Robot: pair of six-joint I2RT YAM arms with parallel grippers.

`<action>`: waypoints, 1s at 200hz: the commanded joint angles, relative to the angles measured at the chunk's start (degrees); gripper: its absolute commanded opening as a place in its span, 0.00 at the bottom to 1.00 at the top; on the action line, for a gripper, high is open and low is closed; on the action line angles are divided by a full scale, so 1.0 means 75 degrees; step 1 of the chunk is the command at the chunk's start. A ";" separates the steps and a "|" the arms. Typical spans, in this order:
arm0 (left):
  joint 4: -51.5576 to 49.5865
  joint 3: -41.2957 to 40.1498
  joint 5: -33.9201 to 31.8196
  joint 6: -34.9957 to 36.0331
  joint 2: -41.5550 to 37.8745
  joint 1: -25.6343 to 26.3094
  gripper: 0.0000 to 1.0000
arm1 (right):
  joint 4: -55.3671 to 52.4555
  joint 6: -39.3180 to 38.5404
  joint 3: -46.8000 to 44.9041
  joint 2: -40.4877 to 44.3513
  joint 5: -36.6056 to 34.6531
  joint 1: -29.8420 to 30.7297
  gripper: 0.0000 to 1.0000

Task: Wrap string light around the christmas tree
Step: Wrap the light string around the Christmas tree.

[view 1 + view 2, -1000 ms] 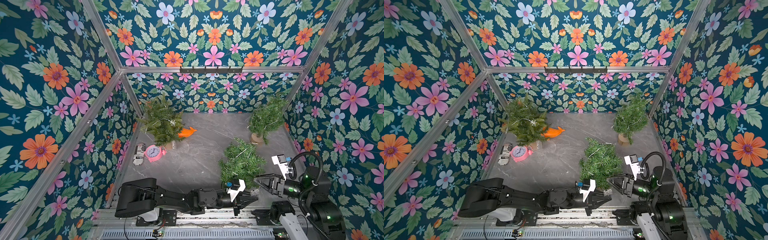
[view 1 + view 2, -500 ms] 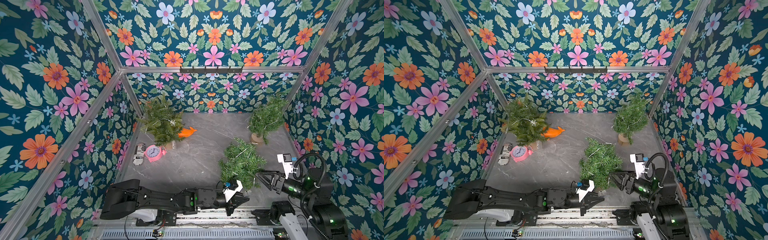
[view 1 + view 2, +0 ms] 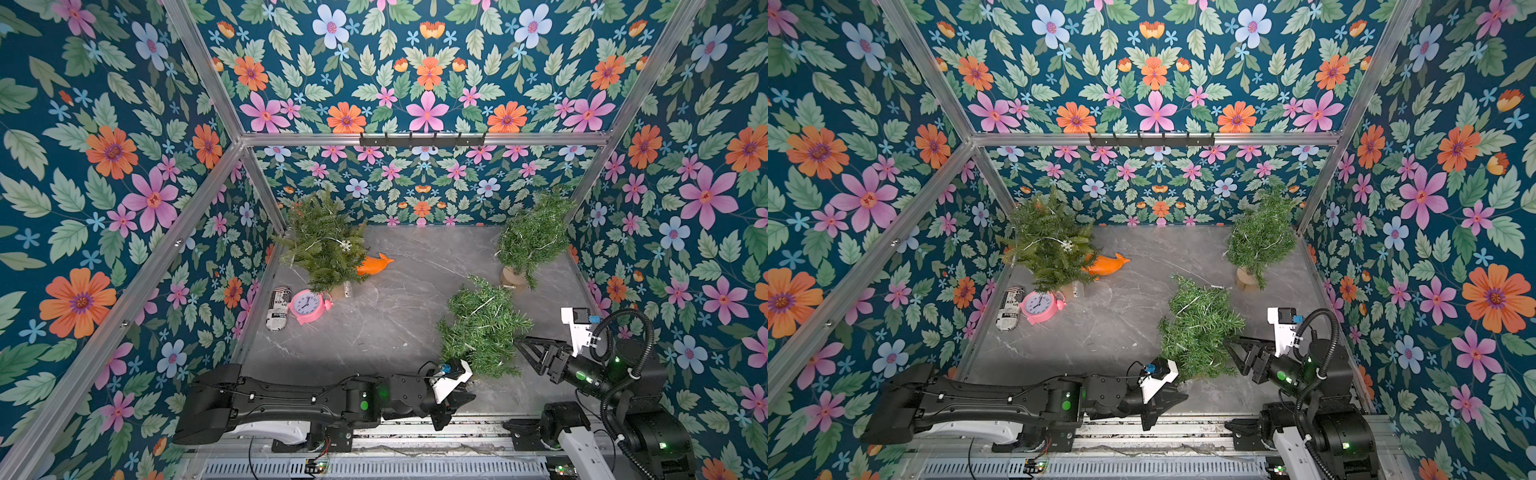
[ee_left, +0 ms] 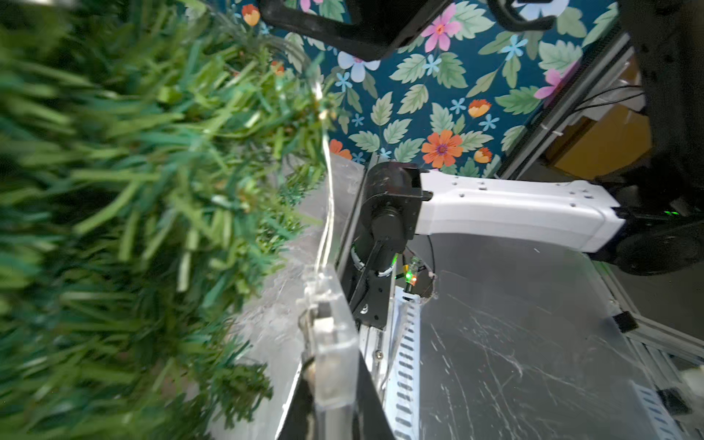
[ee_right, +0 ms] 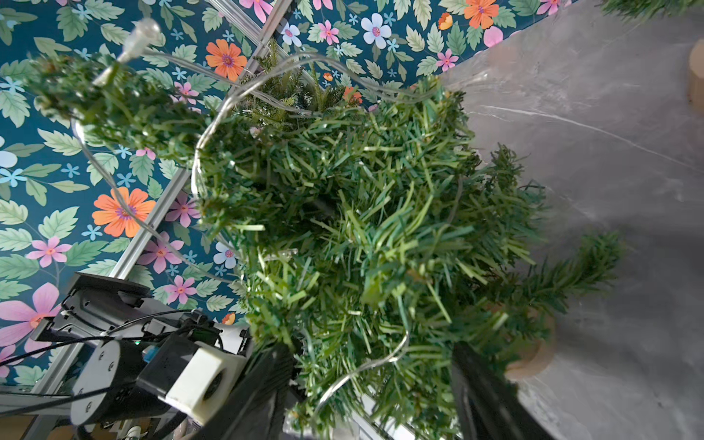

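1. Left fingers (image 4: pixel 369 415) are pinched narrow on the clear case (image 4: pixel 331 343) at the end of the string light (image 4: pixel 327 198). Its clear wire climbs from the case into the lower branches of the christmas tree (image 4: pixel 133 190).
2. The left gripper (image 3: pixel 459 400) is held well above the near edge of the grey table (image 3: pixel 395 332), just near-left of the tree's foot, as both top views show.
3. Right fingers (image 5: pixel 263 384) stand wide apart with the tree's needles between them. Whether they press on any branch cannot be told.
4. The right gripper (image 3: pixel 521 347) reaches in from the right, at the tree's near-right side.
5. The tree stands at the near right of the table. In the right wrist view, loops of the wire drape over its upper branches and one strand trails among the lower needles.
6. A second tree (image 3: pixel 324 249) stands at the far left, strung with a thin strand and a white snowflake. A third tree (image 3: pixel 534 232) stands at the far right on a wooden base.
7. An orange toy (image 3: pixel 374 264) lies just right of the far-left tree. A pink alarm clock (image 3: pixel 309 306) and a printed can (image 3: pixel 279 307) on its side sit near the left wall.
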State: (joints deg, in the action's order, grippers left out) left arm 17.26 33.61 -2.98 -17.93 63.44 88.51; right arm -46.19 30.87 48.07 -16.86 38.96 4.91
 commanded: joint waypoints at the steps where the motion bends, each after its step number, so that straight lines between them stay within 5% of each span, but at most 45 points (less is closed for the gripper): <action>1: -0.1005 0.0082 -0.0849 0.0184 -0.0233 0.0000 0.00 | -0.0010 -0.0129 -0.0020 0.0044 -0.0340 0.0005 0.68; 97: -0.2066 0.0173 -0.3253 0.0008 -0.0588 -0.0012 0.00 | -0.0204 -0.0374 -0.0257 0.0151 -0.0873 0.0006 0.67; 200: -0.1341 -0.0375 -0.3462 -0.0431 0.0124 -0.0386 0.00 | -0.0214 -0.0466 -0.0409 0.0186 -0.0991 0.0000 0.67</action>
State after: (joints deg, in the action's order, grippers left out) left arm 3.84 31.66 -27.77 -19.49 63.66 86.70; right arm -48.21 27.88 45.28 -15.62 32.38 4.91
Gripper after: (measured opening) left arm 0.127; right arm 0.673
